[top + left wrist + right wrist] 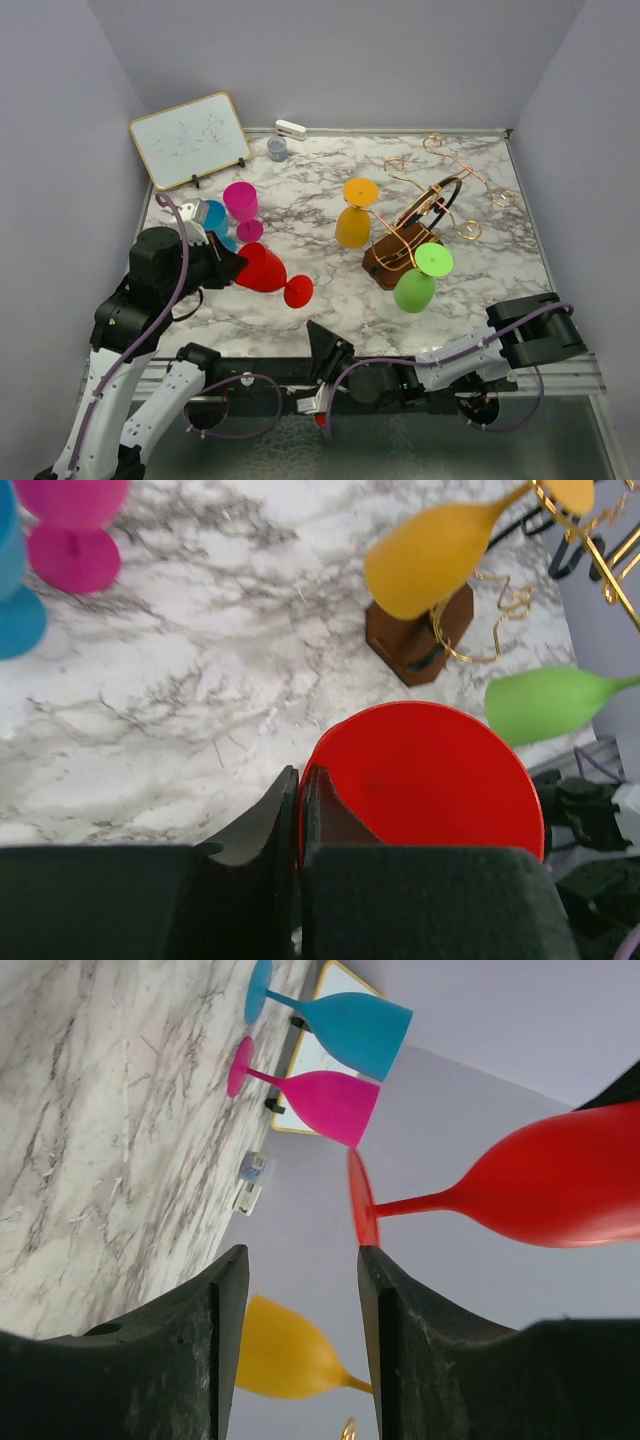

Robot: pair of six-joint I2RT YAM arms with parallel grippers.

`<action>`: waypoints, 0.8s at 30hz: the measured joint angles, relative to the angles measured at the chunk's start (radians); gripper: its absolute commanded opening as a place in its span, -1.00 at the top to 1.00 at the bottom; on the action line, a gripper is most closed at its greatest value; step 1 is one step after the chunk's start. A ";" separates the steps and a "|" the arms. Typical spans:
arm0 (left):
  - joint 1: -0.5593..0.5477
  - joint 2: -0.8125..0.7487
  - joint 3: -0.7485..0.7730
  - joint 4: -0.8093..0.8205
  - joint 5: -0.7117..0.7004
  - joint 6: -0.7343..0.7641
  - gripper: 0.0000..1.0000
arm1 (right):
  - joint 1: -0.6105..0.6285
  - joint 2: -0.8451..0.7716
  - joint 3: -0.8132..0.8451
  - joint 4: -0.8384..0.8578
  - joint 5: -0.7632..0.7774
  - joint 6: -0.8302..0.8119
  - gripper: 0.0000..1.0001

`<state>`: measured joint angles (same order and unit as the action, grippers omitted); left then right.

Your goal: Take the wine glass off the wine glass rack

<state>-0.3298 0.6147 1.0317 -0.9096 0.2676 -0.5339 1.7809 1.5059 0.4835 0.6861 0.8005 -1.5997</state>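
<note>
The copper wire rack [425, 210] stands on its brown wooden base [385, 262] at the centre right. A yellow glass [353, 226] and a green glass [415, 290] hang on it bowl down. My left gripper [228, 266] is shut on the rim of a red wine glass [262, 268], which is roughly upright above the table, left of the rack, foot [298, 291] pointing down. In the left wrist view the fingers [298, 780] pinch the red bowl's wall [430, 770]. My right gripper [325, 345] is open and empty at the near edge; its jaws [295, 1260] stand apart.
A pink glass [240, 200] and a blue glass [213, 215] stand upright at the left. A whiteboard [190, 140] leans at the back left, with a small grey cup [277, 149] and a white object [290, 129] by the back wall. Walls enclose three sides.
</note>
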 measured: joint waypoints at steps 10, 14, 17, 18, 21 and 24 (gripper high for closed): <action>0.000 0.078 0.193 0.039 -0.391 0.068 1.00 | 0.000 0.000 0.018 -0.124 0.000 0.089 0.03; 0.000 0.177 0.278 0.077 -0.522 0.107 1.00 | 0.000 0.005 0.030 -0.141 0.000 0.105 0.03; 0.000 0.271 0.346 0.102 -0.563 0.135 1.00 | 0.000 0.009 0.034 -0.155 0.001 0.114 0.03; 0.000 0.308 0.369 0.113 -0.578 0.148 1.00 | 0.000 0.009 0.035 -0.162 0.001 0.119 0.03; 0.000 0.397 0.417 0.138 -0.620 0.172 1.00 | 0.000 0.010 0.039 -0.174 0.000 0.133 0.03; 0.003 0.497 0.473 0.157 -0.671 0.198 1.00 | 0.000 0.013 0.047 -0.188 0.000 0.142 0.03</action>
<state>-0.3271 1.1118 1.5043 -0.7528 -0.4034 -0.3363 1.7809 1.5192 0.5304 0.4980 0.8009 -1.4574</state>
